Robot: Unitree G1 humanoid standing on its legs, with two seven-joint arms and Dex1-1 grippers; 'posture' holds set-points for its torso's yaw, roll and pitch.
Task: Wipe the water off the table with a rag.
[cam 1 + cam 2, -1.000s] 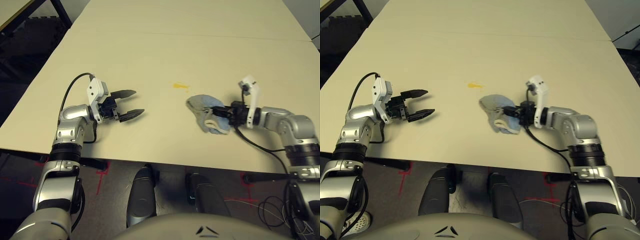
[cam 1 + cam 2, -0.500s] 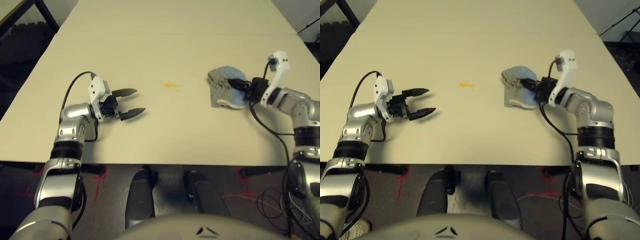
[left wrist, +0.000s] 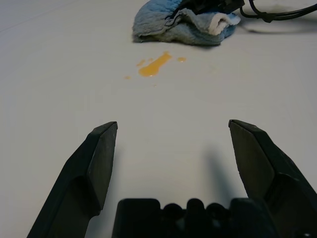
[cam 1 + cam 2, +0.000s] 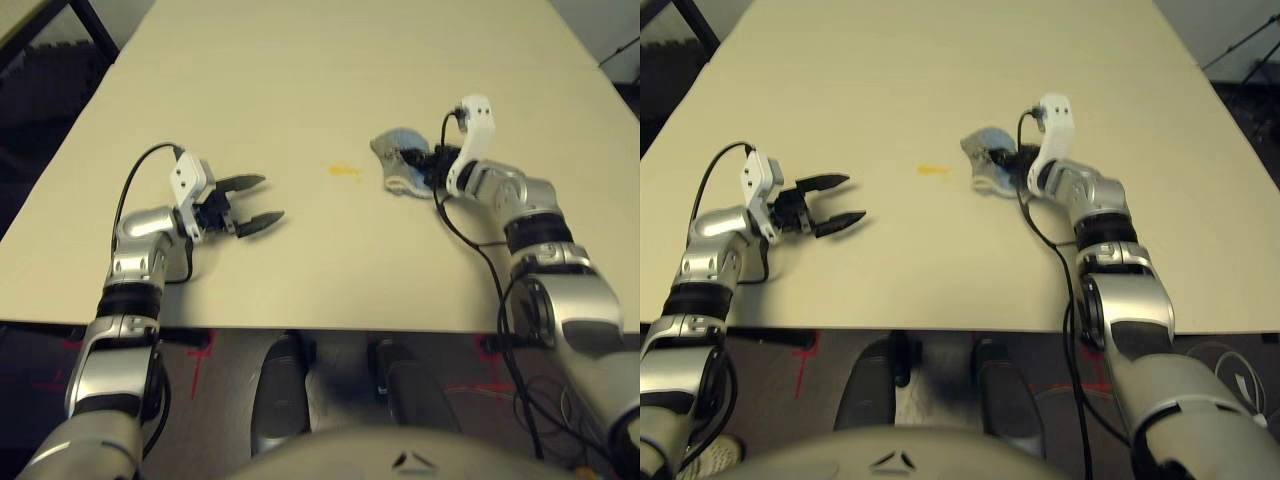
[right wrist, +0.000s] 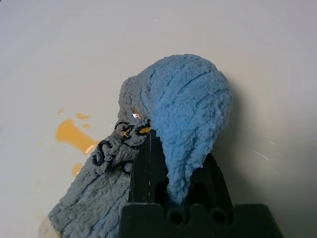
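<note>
The water is a small yellow-orange smear with a few droplets on the pale beige table. The grey-blue rag lies bunched on the table just right of the smear, a short gap apart. My right gripper is shut on the rag, and in the right wrist view the cloth drapes over its fingers, with the smear beside it. My left gripper stands open and empty low over the table, left of the water. The left wrist view looks past it at the smear and the rag.
The table's front edge runs close below both arms, with dark floor beyond it. A black cable trails from my right wrist across the tabletop. Dark metal legs show at the far left.
My right gripper has dragged the rag leftward from the right side of the table to just beside the smear. The left arm has hardly moved.
</note>
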